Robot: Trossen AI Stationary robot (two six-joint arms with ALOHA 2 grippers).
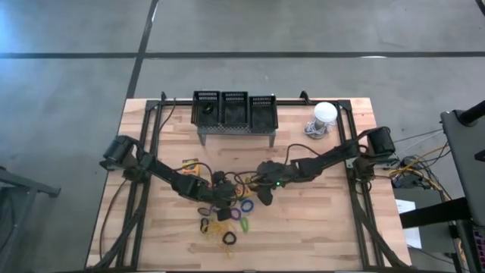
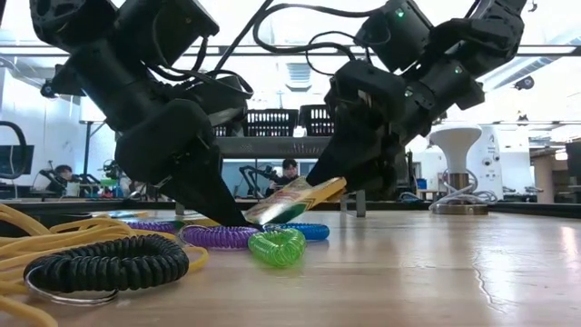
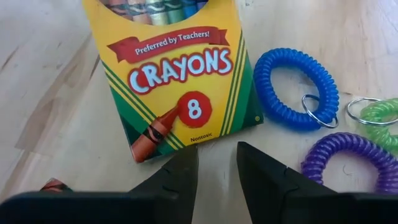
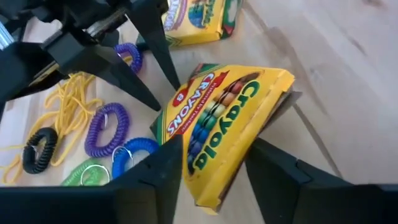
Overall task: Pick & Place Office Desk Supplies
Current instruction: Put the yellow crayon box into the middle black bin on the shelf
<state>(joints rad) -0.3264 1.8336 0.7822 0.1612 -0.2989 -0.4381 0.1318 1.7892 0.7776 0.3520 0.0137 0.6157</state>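
A yellow-green crayon box [image 4: 230,118] stands tilted at the table's middle, between my two grippers. My right gripper [image 4: 214,146] is closing on it and shows in the low view [image 2: 343,186]. My left gripper [image 3: 214,155] is mostly closed, its tips just short of the box's lower end [image 3: 186,134]. Blue [image 3: 295,90], purple [image 3: 351,162] and green [image 3: 379,118] loops lie on the wood beside it. A black loop [image 2: 104,263] and yellow bands [image 4: 68,106] lie nearer the front edge. Three black mesh baskets [image 1: 235,108] sit on the grey stand at the far edge. My right gripper has the crayon box between its two fingers, one by each broad face, on the half toward its crayon-tip end [image 4: 249,134]. The fingers slant down from the table's right. The box is tilted, its printed "8" end [image 2: 259,215] low by the table. My left gripper: I cannot tell whether its fingertips [image 4: 177,87] touch the box's low end.
A second crayon box [image 4: 199,18] lies flat beyond the left gripper. The white dome-shaped object [image 1: 324,114] stands at the far right of the table. Bare wood [image 1: 318,220] stretches along the near right. People sit in the room behind the table.
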